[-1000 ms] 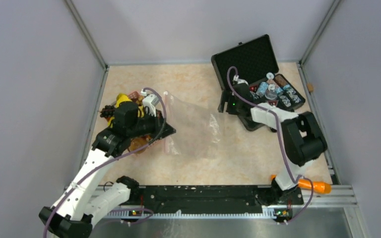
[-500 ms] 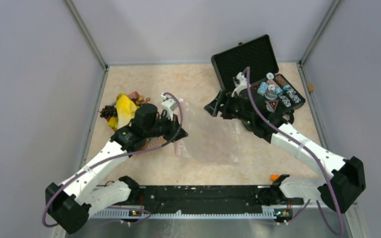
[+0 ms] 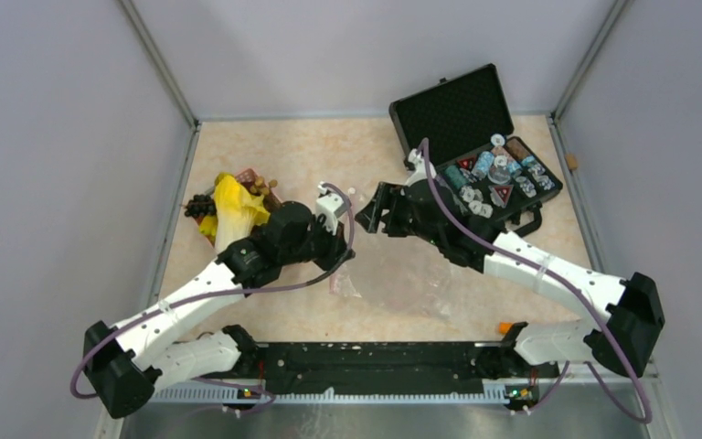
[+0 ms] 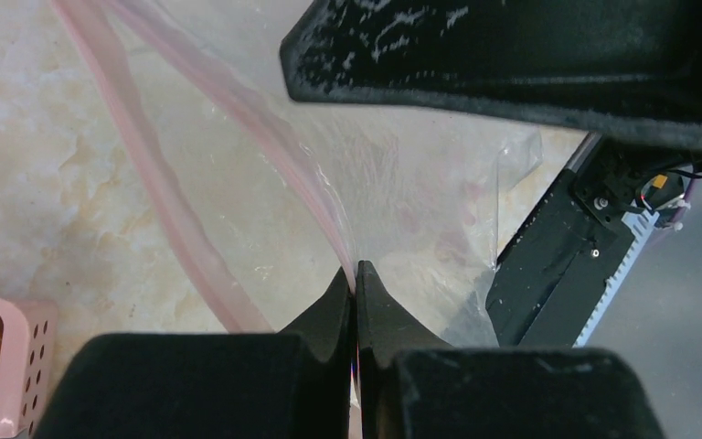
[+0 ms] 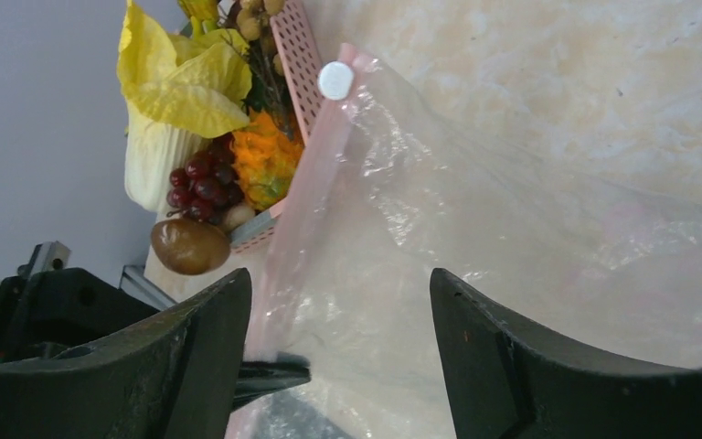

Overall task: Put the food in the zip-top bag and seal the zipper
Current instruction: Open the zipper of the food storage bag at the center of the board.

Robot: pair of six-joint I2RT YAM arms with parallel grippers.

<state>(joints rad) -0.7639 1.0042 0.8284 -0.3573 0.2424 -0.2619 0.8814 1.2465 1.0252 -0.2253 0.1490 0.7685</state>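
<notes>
Top external view: the zip-top bag (image 3: 407, 274) lies near the middle of the table (image 3: 274, 146), its zipper (image 3: 340, 274) on the 9 o'clock side. The left gripper (image 3: 341, 240) sits over that edge. In the left wrist view its jaws are pressed fully together on the upper pink strip of the bag's mouth, lifting it off the lower strip. The right gripper (image 5: 340, 279) reaches in from 3 o'clock with its jaws spread wide. Crinkled film of the bag shows between them, but nothing is gripped. The food (image 5: 206, 137), yellow leaves, dark grapes and a brown ball, sits in and beside a pink basket (image 5: 294, 55) at 9 o'clock. A black case (image 3: 462, 110) stands open at 1 o'clock.
</notes>
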